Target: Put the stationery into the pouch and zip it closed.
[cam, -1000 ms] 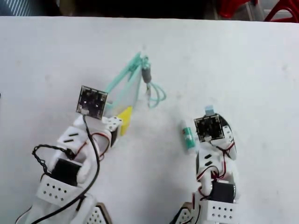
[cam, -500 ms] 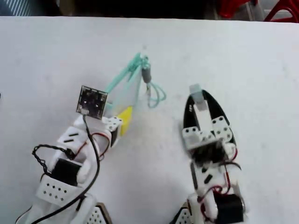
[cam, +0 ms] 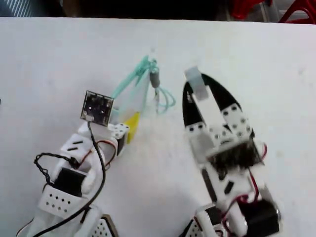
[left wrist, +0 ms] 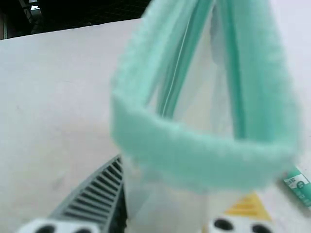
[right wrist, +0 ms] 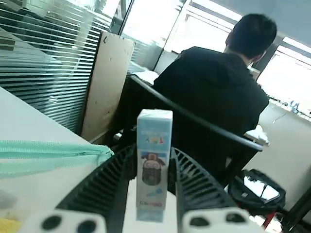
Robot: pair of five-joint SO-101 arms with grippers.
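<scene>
Right gripper is clamped on a small pale-blue stationery block, raised above the white table. In the rt wrist view the block stands between the two black fingers, top end poking past the tips. It may be a boxed eraser; can't tell for sure. Its long axis runs w/ the fingers, approx 5-to-11 o'clock in the high view.

Left gripper sits at the near end of the pouch. It looks closed on the clear wall, so the pouch stands on edge. The lft wrist view shows the mint zip edges spread into an open loop: mouth open, zip not done. A yellow item is already inside, by the left gripper. The zip pull w/ cord loop hangs at the far end.

Key relation: the pouch lies at approx 9 o'clock from the block, near but apart. Pouch's long axis runs 7-to-1 o'clock, so the two axes converge toward the far side. Right arm carries the load; the left is nearer the mouth. Likely next move: shift the block toward 9 o'clock over the mouth, then release. Risk: snagging a zip edge.

A green-and-white tube lies on the table beside the pouch, not yet packed.
</scene>
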